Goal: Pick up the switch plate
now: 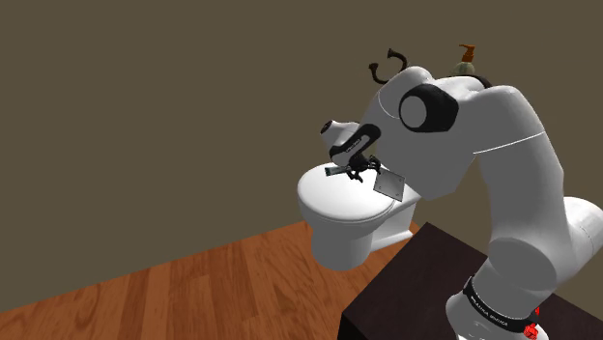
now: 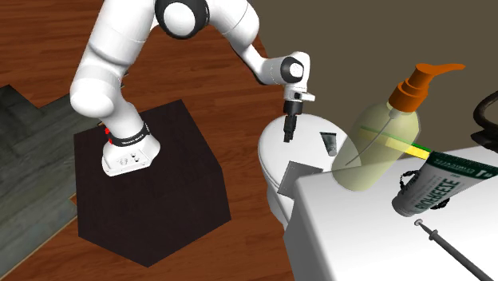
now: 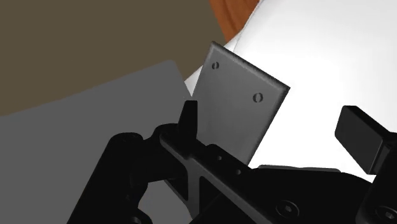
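The switch plate (image 3: 238, 105) is a small dark grey rectangle with two screw holes, lying on the white toilet lid (image 3: 318, 70). In the wrist view it sits just beyond my open gripper (image 3: 273, 130), close to one finger (image 3: 188, 118); neither finger touches it. My gripper (image 2: 289, 132) hangs a little above the lid in the second exterior view, the plate (image 2: 329, 142) lower in the picture, towards the tank. From the shoulder camera the gripper (image 1: 358, 170) is over the lid beside the plate (image 1: 338, 172).
The grey square at the back of the lid by the tank is the switch plate. A soap bottle (image 2: 381, 144), a tube (image 2: 435, 187) and a thin tool (image 2: 451, 247) rest on the tank top (image 2: 359, 231). My dark stand (image 2: 148, 187) is on the wood floor.
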You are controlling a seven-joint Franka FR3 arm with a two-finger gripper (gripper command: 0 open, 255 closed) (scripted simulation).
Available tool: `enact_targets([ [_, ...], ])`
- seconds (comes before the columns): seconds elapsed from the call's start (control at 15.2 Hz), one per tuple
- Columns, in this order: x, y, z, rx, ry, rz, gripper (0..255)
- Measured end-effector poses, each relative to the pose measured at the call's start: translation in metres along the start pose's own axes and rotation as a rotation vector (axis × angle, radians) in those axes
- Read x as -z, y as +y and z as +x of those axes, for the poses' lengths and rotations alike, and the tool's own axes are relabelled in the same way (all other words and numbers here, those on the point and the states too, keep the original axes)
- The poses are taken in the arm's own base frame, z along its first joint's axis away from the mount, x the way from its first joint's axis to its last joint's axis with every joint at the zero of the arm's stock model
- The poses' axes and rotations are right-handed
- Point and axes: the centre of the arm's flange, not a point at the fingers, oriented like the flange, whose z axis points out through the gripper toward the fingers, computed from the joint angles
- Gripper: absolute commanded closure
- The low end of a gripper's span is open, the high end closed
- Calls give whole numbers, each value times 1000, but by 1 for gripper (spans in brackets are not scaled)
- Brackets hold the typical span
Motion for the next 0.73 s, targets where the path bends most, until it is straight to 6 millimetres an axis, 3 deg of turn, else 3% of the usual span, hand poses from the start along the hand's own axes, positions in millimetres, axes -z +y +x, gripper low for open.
enact_targets([
  [0.53, -67, -4, 89, -209, -20, -96, 0],
  [0.73, -87, -1, 103, -257, -24, -118, 0],
])
